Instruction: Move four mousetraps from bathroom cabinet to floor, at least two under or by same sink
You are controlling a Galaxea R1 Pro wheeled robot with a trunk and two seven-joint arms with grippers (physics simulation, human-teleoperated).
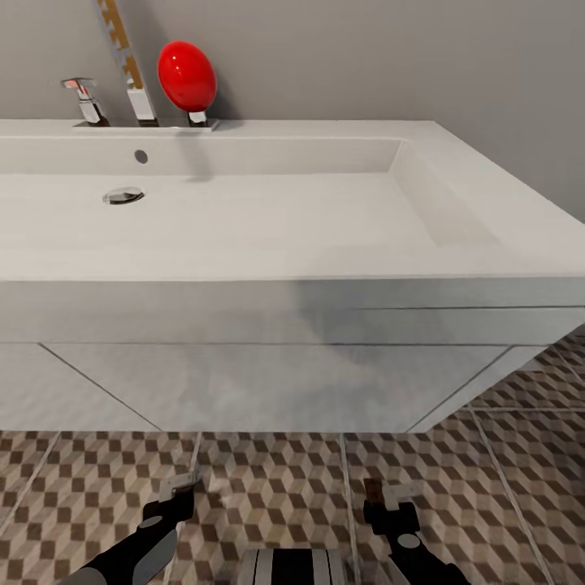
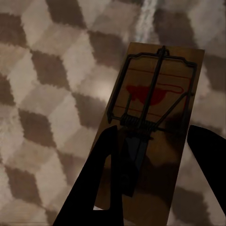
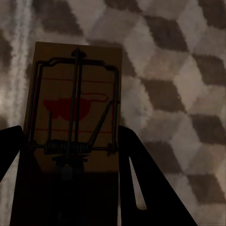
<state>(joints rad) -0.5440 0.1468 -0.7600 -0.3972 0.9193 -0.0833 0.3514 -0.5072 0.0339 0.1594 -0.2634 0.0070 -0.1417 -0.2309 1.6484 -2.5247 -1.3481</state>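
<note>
Two mousetraps show, each a dark-brown board with a wire spring and a red mark. One mousetrap (image 2: 155, 89) lies between the dark fingers (image 2: 101, 179) of my left gripper (image 2: 153, 136), which is shut on its sides. The other mousetrap (image 3: 75, 103) sits the same way in my right gripper (image 3: 69, 136). Both hang low over the cube-patterned bathroom floor (image 1: 268, 487). From the head camera, my left gripper (image 1: 180, 487) and right gripper (image 1: 388, 494) are just in front of the white bathroom sink (image 1: 244, 211). The cabinet is in view.
A white wall-hung vanity (image 1: 268, 382) fills the space under the basin. A chrome tap (image 1: 85, 99) and a red egg-shaped object (image 1: 187, 75) stand on the back rim. Open floor runs to the right of the vanity.
</note>
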